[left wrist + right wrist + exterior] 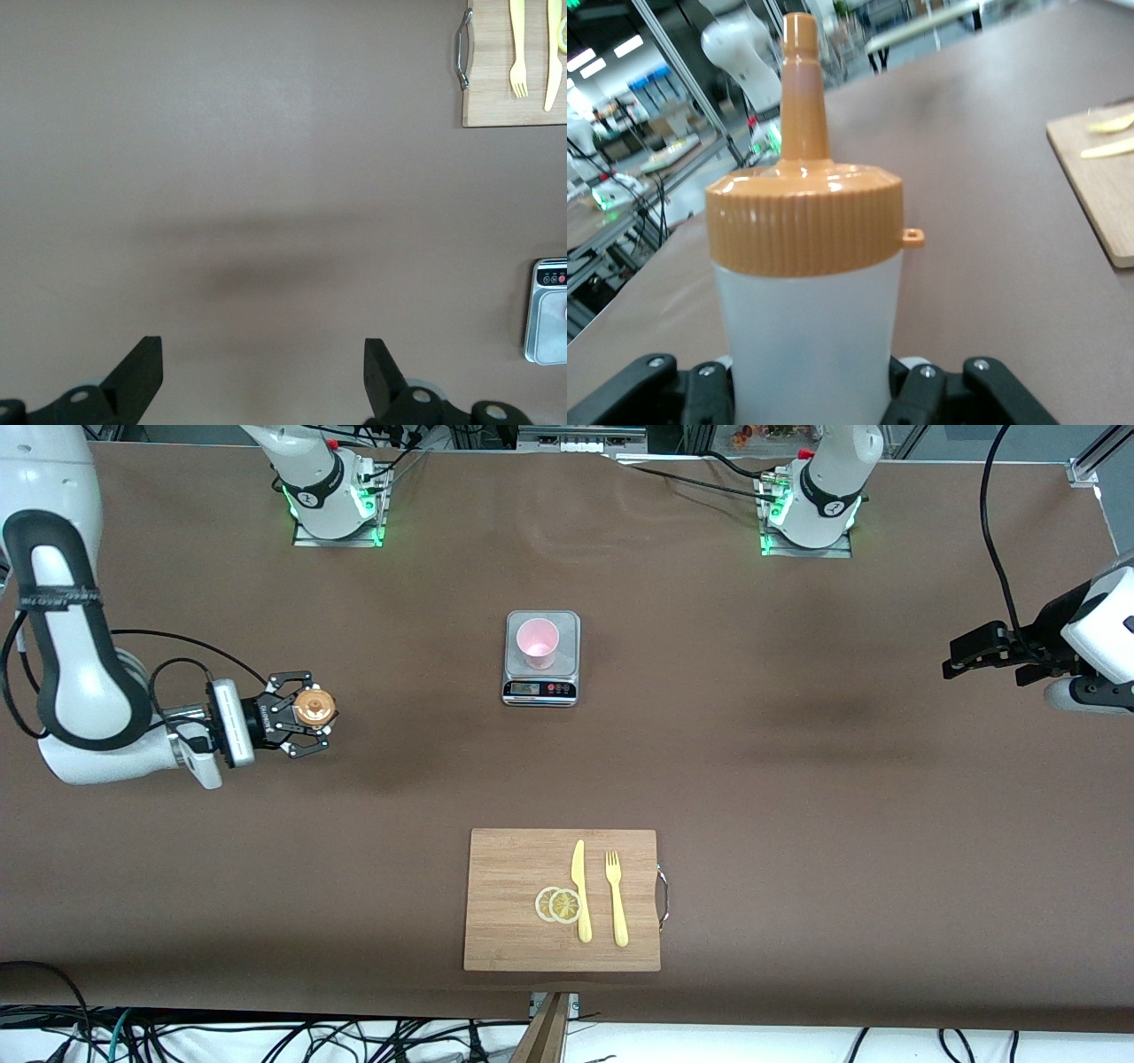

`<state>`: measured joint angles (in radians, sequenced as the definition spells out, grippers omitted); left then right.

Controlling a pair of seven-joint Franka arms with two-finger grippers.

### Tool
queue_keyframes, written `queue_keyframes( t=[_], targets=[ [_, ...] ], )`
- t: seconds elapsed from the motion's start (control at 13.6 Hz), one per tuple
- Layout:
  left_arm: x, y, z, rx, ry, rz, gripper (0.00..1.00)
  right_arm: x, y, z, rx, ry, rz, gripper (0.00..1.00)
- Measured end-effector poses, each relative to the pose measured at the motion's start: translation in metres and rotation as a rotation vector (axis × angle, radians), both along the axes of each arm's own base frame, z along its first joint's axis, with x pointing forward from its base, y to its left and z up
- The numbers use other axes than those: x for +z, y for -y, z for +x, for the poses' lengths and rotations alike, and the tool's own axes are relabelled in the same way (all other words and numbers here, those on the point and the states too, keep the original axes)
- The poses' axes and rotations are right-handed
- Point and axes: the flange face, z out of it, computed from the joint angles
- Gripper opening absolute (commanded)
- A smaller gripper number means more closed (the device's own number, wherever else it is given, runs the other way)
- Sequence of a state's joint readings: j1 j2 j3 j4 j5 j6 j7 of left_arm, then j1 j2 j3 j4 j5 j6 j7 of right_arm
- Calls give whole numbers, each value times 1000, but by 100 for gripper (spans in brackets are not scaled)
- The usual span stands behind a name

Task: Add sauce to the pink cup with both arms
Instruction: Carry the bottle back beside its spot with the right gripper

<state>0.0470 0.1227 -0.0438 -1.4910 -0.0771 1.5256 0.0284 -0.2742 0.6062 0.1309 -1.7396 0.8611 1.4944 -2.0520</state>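
The sauce bottle (314,708), whitish with an orange cap and nozzle, stands upright in my right gripper (306,714), which is shut on its body. It is held over the table toward the right arm's end. In the right wrist view the bottle (806,301) fills the middle, with the gripper (808,394) clamped low on it. The pink cup (537,642) stands on a small scale (542,688) mid-table, apart from both grippers. My left gripper (961,657) is open and empty over bare table at the left arm's end; it also shows in the left wrist view (261,354).
A wooden cutting board (505,868) lies nearer the front camera than the scale. On it are a yellow knife (580,890), a yellow fork (615,899) and two lemon slices (558,904). The board (496,97) and the scale (549,310) show at the edge of the left wrist view.
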Motion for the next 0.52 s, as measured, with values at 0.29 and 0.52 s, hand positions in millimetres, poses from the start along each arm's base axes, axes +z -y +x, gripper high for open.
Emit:
queue_keyframes(
  t=[0.29,0.52],
  targets=[
    [0,0,0,0,0,0,100,-70,54,-25,-8,93,155,20],
    [0,0,0,0,0,0,100,-111,76,-41,-6,150,192,20]
  ],
)
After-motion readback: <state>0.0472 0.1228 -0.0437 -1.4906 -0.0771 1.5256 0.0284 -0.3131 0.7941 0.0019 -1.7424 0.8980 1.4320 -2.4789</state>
